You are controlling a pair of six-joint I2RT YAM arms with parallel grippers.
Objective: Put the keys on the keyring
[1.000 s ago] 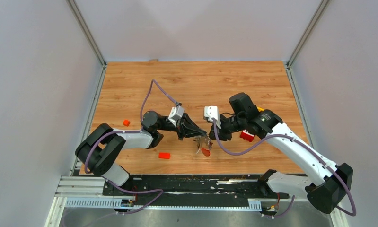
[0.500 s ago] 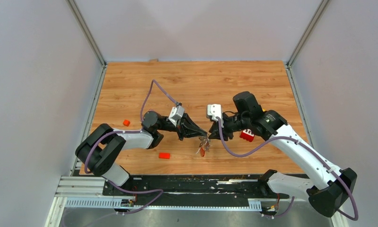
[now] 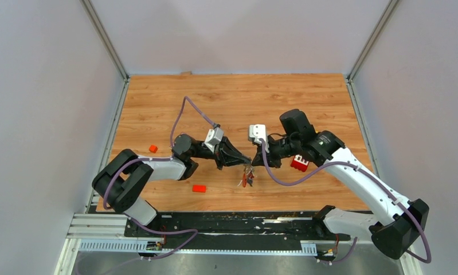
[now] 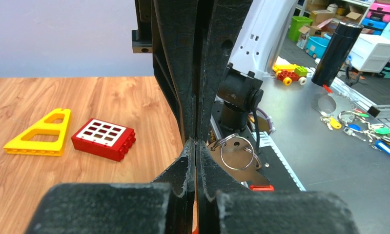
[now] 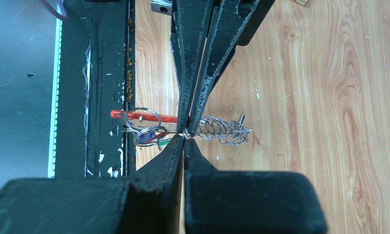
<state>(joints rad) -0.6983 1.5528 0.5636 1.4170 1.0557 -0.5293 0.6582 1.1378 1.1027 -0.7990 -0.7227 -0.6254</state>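
Keyring (image 3: 247, 175) is hanging well above the surface (image 3: 215, 97), around the middle and toward the near edge, pinched from both sides. The left gripper (image 3: 245, 161) is clamping it from the left and the right gripper (image 3: 256, 161) from the right. Both have their jaws pressed together on thin metal, and their tips are almost meeting.

In the right wrist view, the right gripper is nipping a wire between the split rings (image 5: 143, 122), which have the red strap (image 5: 168, 117) behind them, and the grey coil (image 5: 224, 130). A blue piece (image 5: 145, 138), probably a key tag, is sitting inside the lower ring. The left wrist view is showing one ring (image 4: 236, 152) jutting out beside the closed fingers.

Doing this step well is probably calling for one gripper acting as a steady anchor while the other is making small turns along the ring's wire. Pulling the two apart is risking the thin metal slipping out of either pinch.
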